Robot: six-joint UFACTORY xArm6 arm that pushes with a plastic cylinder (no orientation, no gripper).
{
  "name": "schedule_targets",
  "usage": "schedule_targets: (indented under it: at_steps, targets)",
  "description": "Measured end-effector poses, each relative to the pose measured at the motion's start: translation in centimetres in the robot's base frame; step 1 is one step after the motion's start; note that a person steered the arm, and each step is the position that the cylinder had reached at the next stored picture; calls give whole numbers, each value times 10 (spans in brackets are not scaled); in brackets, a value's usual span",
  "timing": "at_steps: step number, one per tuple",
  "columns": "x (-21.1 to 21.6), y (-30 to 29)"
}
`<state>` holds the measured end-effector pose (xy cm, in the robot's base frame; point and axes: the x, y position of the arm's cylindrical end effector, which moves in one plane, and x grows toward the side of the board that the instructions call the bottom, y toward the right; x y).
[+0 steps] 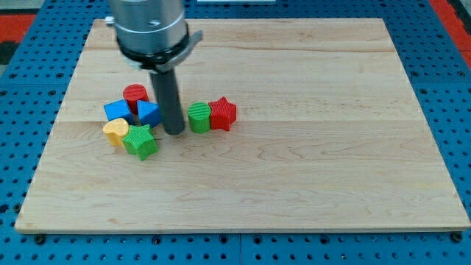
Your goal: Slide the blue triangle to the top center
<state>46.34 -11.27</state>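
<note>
The blue triangle (149,112) lies on the wooden board (309,147) at the view's left, within a cluster of blocks. My tip (174,132) rests on the board just to the right of the blue triangle, close to it or touching it, and left of the green cylinder (199,117). The rod rises from the tip to the arm's grey body at the view's top.
A red cylinder (135,93) sits above the triangle. A blue cube (117,111) is to its left. A yellow heart (115,131) and a green star (140,140) lie below. A red star (223,113) touches the green cylinder's right side.
</note>
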Motion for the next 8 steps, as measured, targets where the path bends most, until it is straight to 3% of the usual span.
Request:
schedule_targets:
  at_steps: [1, 5, 7, 8]
  targets:
    - [6, -18]
    - [-148, -61]
    - [-178, 50]
    - [-214, 36]
